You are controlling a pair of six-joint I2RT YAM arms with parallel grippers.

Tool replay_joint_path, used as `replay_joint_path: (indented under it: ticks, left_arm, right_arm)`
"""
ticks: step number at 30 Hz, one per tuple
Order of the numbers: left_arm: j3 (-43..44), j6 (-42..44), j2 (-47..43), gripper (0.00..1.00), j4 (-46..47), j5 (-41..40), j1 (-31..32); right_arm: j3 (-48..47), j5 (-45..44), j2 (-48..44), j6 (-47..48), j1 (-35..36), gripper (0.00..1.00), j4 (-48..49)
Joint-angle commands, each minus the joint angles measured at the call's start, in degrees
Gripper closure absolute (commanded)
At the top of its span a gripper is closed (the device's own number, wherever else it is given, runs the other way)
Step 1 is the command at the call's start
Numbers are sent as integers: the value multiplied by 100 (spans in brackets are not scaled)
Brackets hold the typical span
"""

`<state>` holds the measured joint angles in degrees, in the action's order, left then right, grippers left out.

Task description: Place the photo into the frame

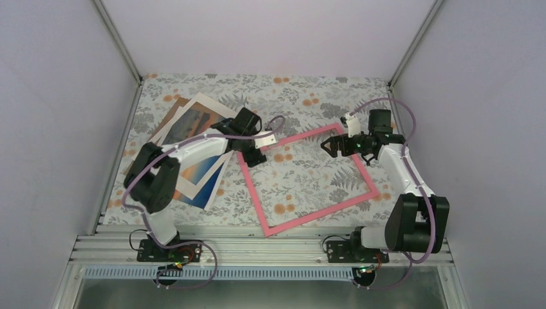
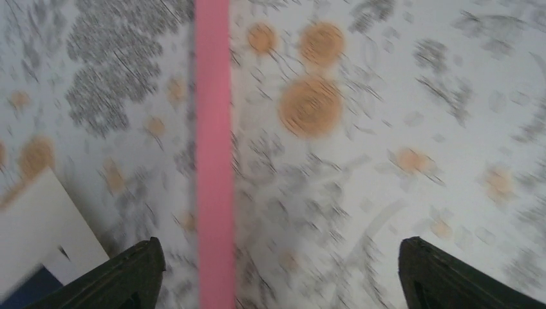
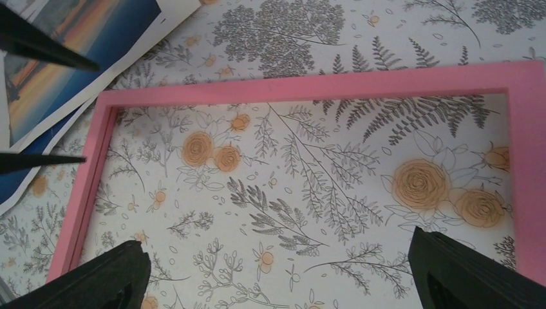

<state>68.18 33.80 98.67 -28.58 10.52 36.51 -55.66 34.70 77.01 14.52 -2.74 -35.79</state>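
Left fingers (image 2: 125, 277) are spread wide with nothing gripped. One pink bar of the frame (image 1: 309, 215) runs between them and touches neither tip. The wrist view is motion-blurred, so I can't tell height above the bar. From the top camera, the left gripper (image 1: 252, 156) sits over the frame's far-left corner.

Left edge of the table (image 1: 309, 96): a fanned pile of sheets.
- Brown board (image 1: 164, 119) lies furthest out, towards the far-left corner.
- White-bordered sheet (image 1: 209, 103) overlaps it.
- The photo (image 1: 203, 170), a sunset print in orange and blue, lies flat in this pile. It is partly under the left arm (image 1: 193, 147).
- The photo is outside the frame, near its left bar and not touching it.
- The exact stacking order under the arm is not readable.

Centre of the table: the frame lies flat, rotated against the table edges, between the two arms. The floral table surface shows through its opening. Its near corner points at the near edge.

Right side: the right gripper (image 1: 331, 147) is just inside the frame's far-right corner, pointing left. Its fingers (image 3: 96, 277) are fully parted and hold nothing. The right wrist view shows both tips over the frame opening, with the floral pattern between them. Pink bars run along the top, left and right of that view. The photo shows in the top-left corner of that view, beyond the frame.
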Motion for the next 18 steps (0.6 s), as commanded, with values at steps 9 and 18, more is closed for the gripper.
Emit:
replay_joint_path:
  ticks: [9,18]
  left_arm:
    - [1686,-541,2006,31,421,-275,49]
    - [2470,-558,2907,62,209,-172,56]
  right_arm:
    - [-112,-70,64,125,-359,0,-116]
    - [-214,-304,36,381,-440,0,-282]
